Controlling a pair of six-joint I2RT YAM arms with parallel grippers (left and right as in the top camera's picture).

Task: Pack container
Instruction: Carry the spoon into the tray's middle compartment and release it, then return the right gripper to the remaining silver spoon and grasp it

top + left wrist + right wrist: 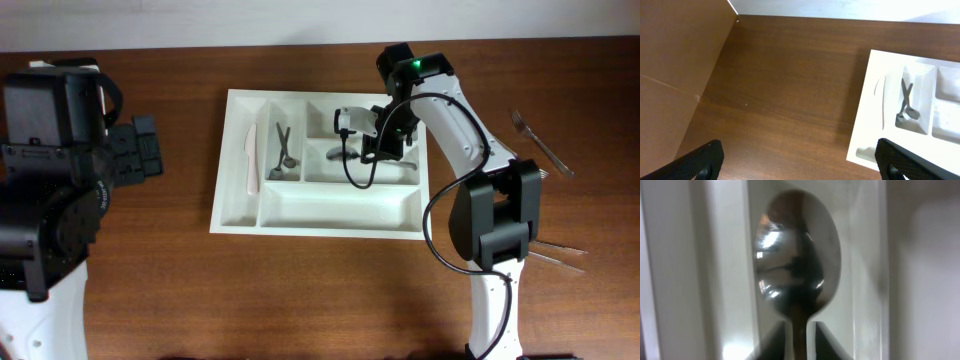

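Note:
A white cutlery tray [240, 215] lies in the middle of the wooden table. My right gripper [385, 143] is low over the tray's middle right compartment, shut on the handle of a metal spoon [797, 275]. The spoon's bowl [335, 153] points left inside that compartment. In the right wrist view the fingers [799, 340] sit close on either side of the handle, with white tray walls around them. My left gripper [800, 167] is open and empty over bare table left of the tray [865, 130]. It also shows in the overhead view [145, 150].
A white knife [250, 160] lies in the tray's left slot and small metal utensils [282, 155] in the slot beside it. A fork [540, 142] lies on the table at the right. More cutlery [555, 255] lies near the right arm's base.

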